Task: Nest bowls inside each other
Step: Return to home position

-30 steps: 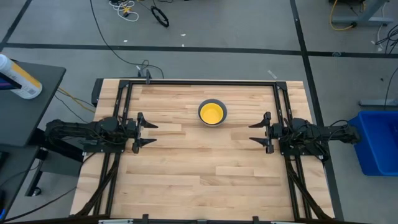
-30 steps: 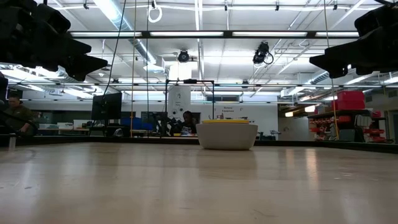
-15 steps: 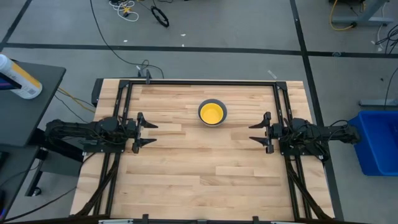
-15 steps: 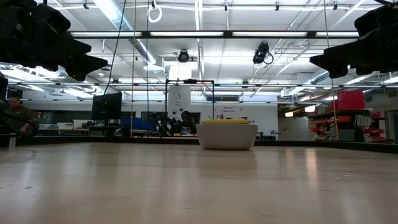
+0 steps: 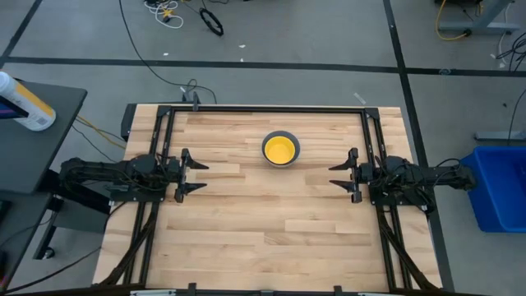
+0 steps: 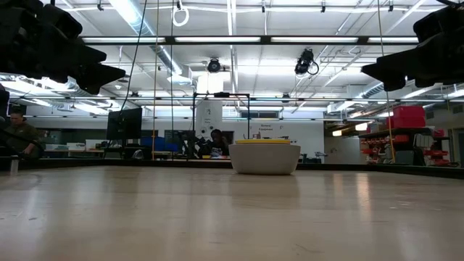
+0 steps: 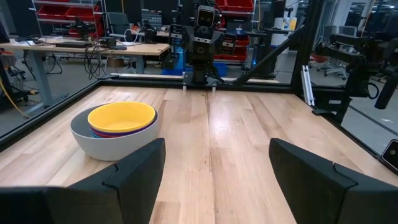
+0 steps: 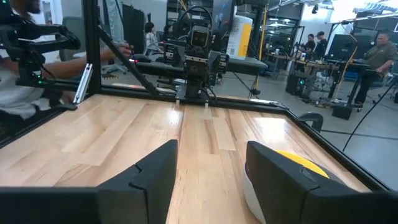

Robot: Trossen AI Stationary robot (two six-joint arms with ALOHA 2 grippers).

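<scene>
The bowls stand as one nested stack [image 5: 280, 150] on the wooden table, right of centre toward the far edge. A yellow bowl [image 7: 121, 117] sits on top, a purple rim [image 7: 127, 131] shows under it, and a grey bowl [image 7: 112, 142] is outermost, resting on its base. The other bowls are hidden inside. My left gripper [image 5: 197, 175] hovers open at the table's left side, pointing level toward the right. My right gripper [image 5: 337, 175] hovers open at the right side, facing it. The stack also shows beside my right gripper's finger [image 8: 283, 180].
A black frame rail [image 5: 263, 108] runs round the tabletop. A blue bin [image 5: 498, 185] stands off the table's right side, and a dark side table with a bottle [image 5: 25, 100] off its left. People sit in the room beyond [image 8: 379, 53]. Bare wood [image 5: 271, 222] lies between stack and near edge.
</scene>
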